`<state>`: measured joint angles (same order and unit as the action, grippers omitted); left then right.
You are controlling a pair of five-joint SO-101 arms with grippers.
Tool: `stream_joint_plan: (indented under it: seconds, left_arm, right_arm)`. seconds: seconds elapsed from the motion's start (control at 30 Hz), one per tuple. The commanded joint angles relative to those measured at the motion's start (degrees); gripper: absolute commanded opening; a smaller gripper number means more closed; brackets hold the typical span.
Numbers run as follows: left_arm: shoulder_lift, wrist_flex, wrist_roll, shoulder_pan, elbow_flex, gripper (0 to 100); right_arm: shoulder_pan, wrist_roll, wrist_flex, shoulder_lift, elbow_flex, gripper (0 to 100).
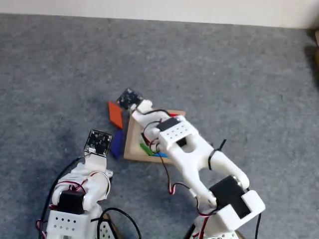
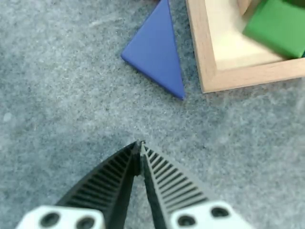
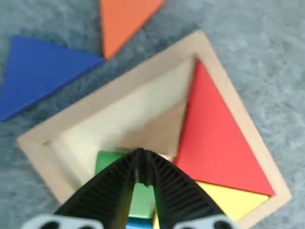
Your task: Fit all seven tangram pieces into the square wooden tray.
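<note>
The square wooden tray holds a large red triangle, a yellow piece and a green piece. My right gripper is shut and empty, hanging over the green piece. Outside the tray lie an orange parallelogram and a blue triangle. My left gripper is shut with nothing in it, low over the carpet a short way from the blue triangle and the tray's corner. From above, the right arm covers much of the tray.
Grey carpet spreads all around the tray. A pale wall strip runs along the far edge. The left arm stands at the near left, with cables trailing beside both bases.
</note>
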<state>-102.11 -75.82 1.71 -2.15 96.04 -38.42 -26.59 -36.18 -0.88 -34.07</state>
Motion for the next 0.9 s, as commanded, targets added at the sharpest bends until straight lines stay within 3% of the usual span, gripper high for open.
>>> stream_joint_plan:
  seconds: [0.0,0.2,0.33,0.67,0.87]
  left_arm:
    - [-1.9,-0.3,0.4,0.5,1.1,1]
    - [-1.9,-0.3,0.4,0.5,1.1,1]
    - [-1.9,-0.3,0.4,0.5,1.1,1]
    - [-1.9,-0.3,0.4,0.5,1.1,1]
    - [-1.9,-0.3,0.4,0.5,1.1,1]
  right_arm:
    - [-2.3,0.2,0.4,3.1,-0.2,0.5]
    - [1.5,-0.5,-1.7,3.1,-0.2,0.5]
    - [5.0,-4.9,-2.3,3.5,-0.1,0.5]
    - [5.2,-0.9,-6.5,4.7,1.4,0.5]
    - [7.4,4.0,-7.4,15.0,1.6,0.5]
